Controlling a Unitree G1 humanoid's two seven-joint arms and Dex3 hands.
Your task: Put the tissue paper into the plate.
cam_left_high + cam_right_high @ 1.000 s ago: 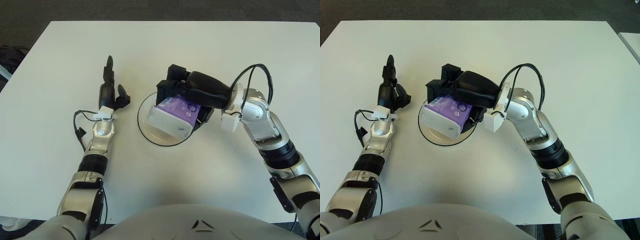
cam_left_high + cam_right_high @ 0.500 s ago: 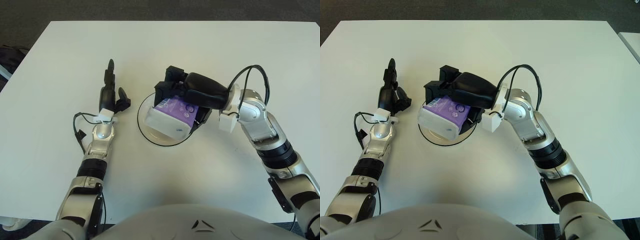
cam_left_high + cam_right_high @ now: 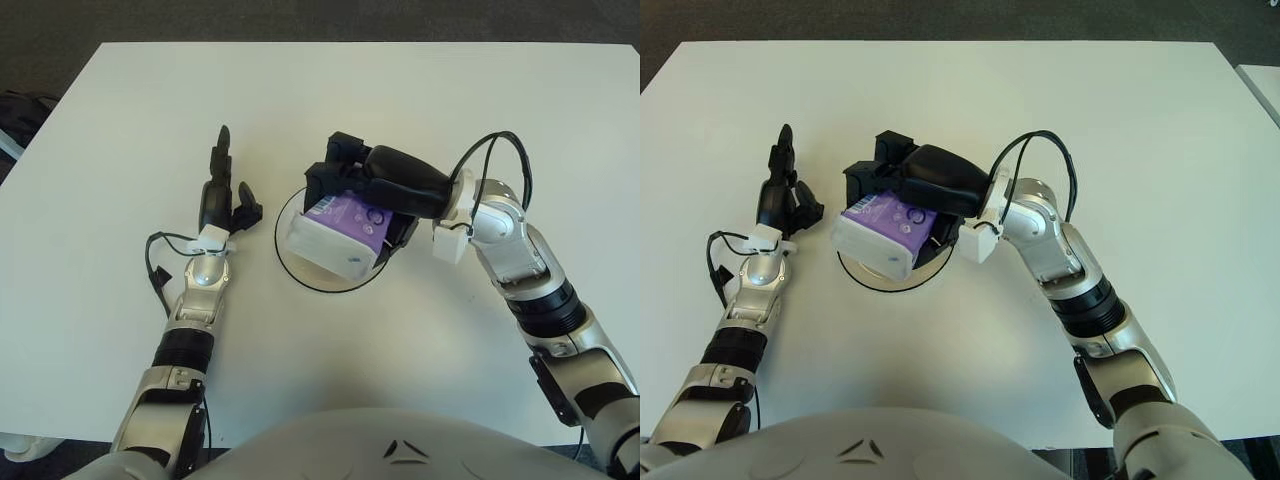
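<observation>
Right hand [image 3: 345, 180], frame centre, was clamped around the tissue pack [image 3: 338, 232], a purple-and-white soft pack, fingers curled over its upper end. Pack sat tilted over the plate [image 3: 291, 271], a clear round plate with a dark rim just left of centre; its white lower end hung over the plate's left half, whether it touched the plate bottom could not be told. Versus the frames a second before, the hand and pack had slid a bit toward the left of the frame and the right forearm had followed, so the pack covered more of the plate's left side and its lower right rim showed clearer. Left hand [image 3: 222, 196], left of the plate, fingers spread and holding nothing, had crept slightly down and right, nearer the plate but apart from it. White surface [image 3: 120, 120] carried nothing else in view. Judgement: placing was nearly done, pack centred over the plate, release not yet made; next call was opening the right fingers and lifting off. Risk: the tilted pack could tip over the left rim on release.
</observation>
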